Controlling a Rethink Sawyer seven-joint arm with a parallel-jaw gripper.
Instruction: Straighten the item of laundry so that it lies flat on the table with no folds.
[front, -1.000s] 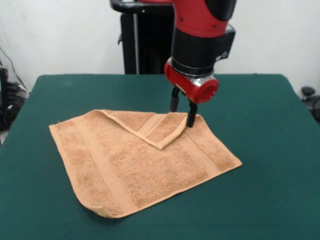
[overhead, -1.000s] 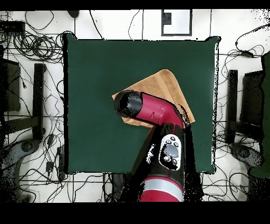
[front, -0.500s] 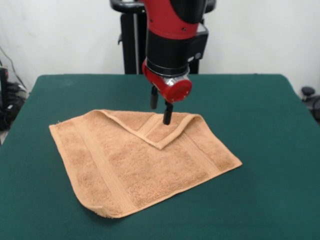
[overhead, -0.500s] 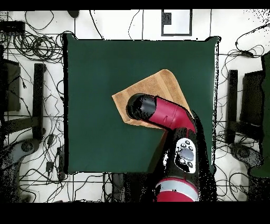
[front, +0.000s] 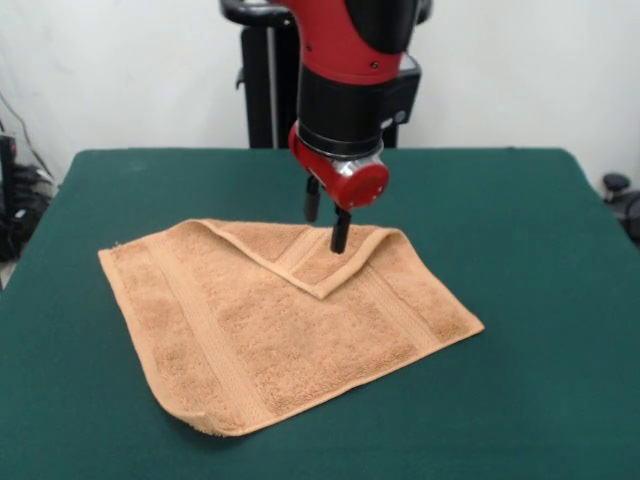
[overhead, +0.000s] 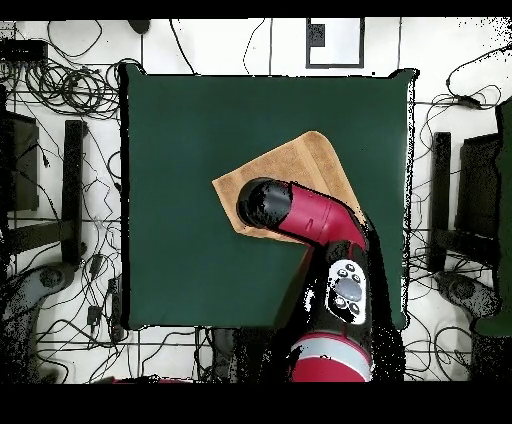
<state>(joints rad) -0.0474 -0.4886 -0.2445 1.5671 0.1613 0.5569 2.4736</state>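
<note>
- Front view: the gripper (front: 327, 220) hangs straight down over the towel's (front: 280, 330) far edge, its two black fingers (front: 340, 231) fully open with nothing between them. The nearer fingertip stands above the folded-over flap (front: 320, 255), or touches it; I cannot tell which.
- The flap is a triangle of the far corner doubled toward the camera, with its point lying below and camera-side of the fingertips. To open it, the corner would likely have to go back toward the far side of the table (front: 520, 230).
- The tan-orange terry towel lies left of the table's middle, set cornerwise, with band stripes near two edges. Apart from the flap it lies mostly flat, though its nearest corner curls up slightly.
- Overhead view: the arm (overhead: 310, 215) covers the fold, and only part of the towel shows beyond it.
</note>
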